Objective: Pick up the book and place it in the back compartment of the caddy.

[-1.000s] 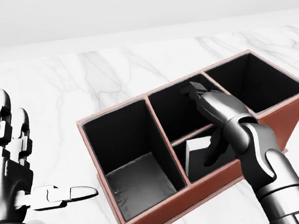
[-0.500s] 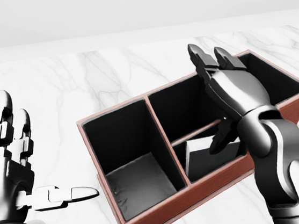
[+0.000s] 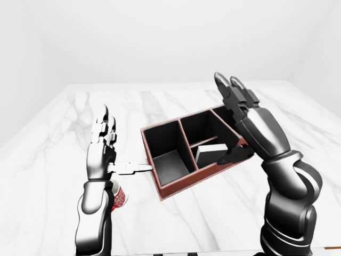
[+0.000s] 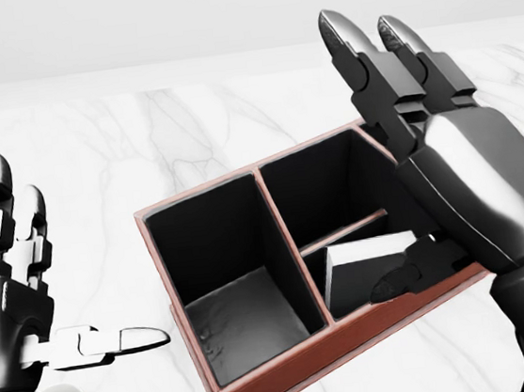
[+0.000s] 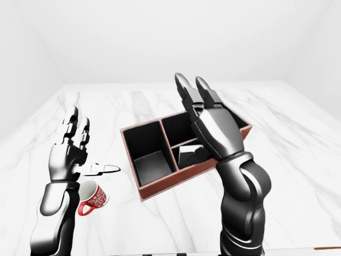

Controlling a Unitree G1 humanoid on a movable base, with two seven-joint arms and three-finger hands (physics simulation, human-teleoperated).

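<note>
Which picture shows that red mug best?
The right-eye view: the whole mug lies on its side on the table, handle visible, under the left hand. In the left-eye view the left arm hides most of it; the head view cuts it off at the bottom edge.

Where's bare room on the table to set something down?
Bare marble above the caddy to the table's top edge, and left of it above the left hand. Crowded: the mug under that hand, and the right hand over the caddy's right end.
</note>
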